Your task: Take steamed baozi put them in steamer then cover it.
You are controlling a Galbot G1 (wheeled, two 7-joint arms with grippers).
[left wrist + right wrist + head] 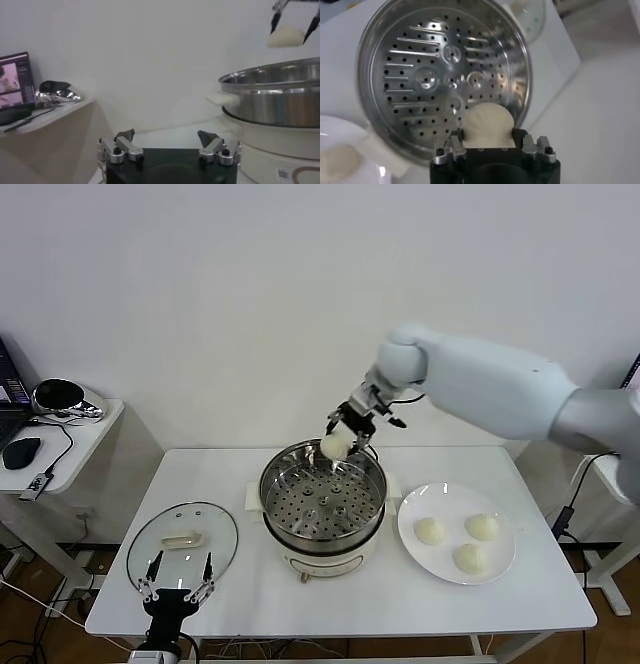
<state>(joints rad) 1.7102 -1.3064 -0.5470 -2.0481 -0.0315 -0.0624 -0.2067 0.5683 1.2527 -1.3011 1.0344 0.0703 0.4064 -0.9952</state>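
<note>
Sitting pinched between the two dark fingers of the right pincer (352, 431): one cream-white steamed baozi (336, 446), hanging just above the far rim of the steamer (322, 509), over the perforated tray (445, 80) and not touching it. Closing narrowly on that bun only, one finger on each side, as the right wrist view (488, 126) is showing. Reaching in from the right side, white arm (500, 389) stretching across above the plate.

Standing directly below the right pincer: the shiny steel pot on its white base, tray bare of buns.

Lying below the arm, off to the pincer's right side and nearer the robot: white plate (420, 556) carrying three more buns (430, 531), (483, 526), (469, 559), apart from each other.

Resting flat on the desk (520, 599) on the far side of the steamer from the plate: the cover (183, 546), glass lid with its cream handle up.

Hovering at the near edge of the desk, just in front of the cover: left pincer (178, 585), fingers spread wide, holding nothing.

Standing well off to the left: small side table (85, 439) with a mouse (21, 451) and a shiny object (60, 397).
</note>
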